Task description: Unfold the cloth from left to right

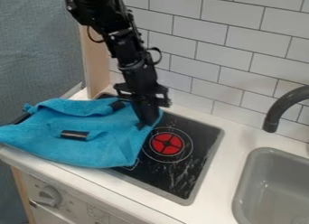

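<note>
Cloth: soft and light, likely to bunch as you pull
Right edge: pinch here, top layer only
Gripper: at the cloth; you can't tell if spread or pinching

Counts by kind were recorded as follows: 1 robot arm, 1 gripper and 1 blue cloth were noted; 1 cooktop and 1 red burner disc were tallied; 1 sink, 1 faucet and 1 control knob were shown; 1 counter, 1 tiled wall and 1 upright wooden board were included; dark pieces at the cloth were numbered at least 2, their kind being unclear.
</note>
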You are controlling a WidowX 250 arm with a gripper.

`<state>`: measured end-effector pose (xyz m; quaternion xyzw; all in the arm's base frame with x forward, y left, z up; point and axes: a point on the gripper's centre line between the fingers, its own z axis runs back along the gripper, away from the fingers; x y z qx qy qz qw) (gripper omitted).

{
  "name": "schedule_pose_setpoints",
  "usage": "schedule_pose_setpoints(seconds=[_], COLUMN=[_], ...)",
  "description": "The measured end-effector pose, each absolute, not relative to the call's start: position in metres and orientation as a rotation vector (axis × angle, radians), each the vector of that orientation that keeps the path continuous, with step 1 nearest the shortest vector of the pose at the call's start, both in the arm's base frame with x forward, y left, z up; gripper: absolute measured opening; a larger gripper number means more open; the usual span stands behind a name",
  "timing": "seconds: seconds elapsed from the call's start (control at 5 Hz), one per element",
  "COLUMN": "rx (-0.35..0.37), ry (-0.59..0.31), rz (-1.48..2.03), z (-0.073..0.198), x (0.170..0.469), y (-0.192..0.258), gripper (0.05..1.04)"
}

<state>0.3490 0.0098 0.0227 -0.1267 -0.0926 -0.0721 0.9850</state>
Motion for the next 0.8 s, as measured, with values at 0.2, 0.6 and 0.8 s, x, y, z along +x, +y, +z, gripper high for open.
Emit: schedule_pose_setpoints(seconds=[0.2, 0.6, 0.8], rx=[-0.246, -0.221, -0.222], ry=[-0.176, -0.085, -0.077], rz=[-0.193, -0.211, -0.21], z=[0.017, -0.015, -0.016], x=[0.346, 0.336, 0.338], y=[-0.01, -0.026, -0.029], gripper=[0.054, 0.224, 0.487])
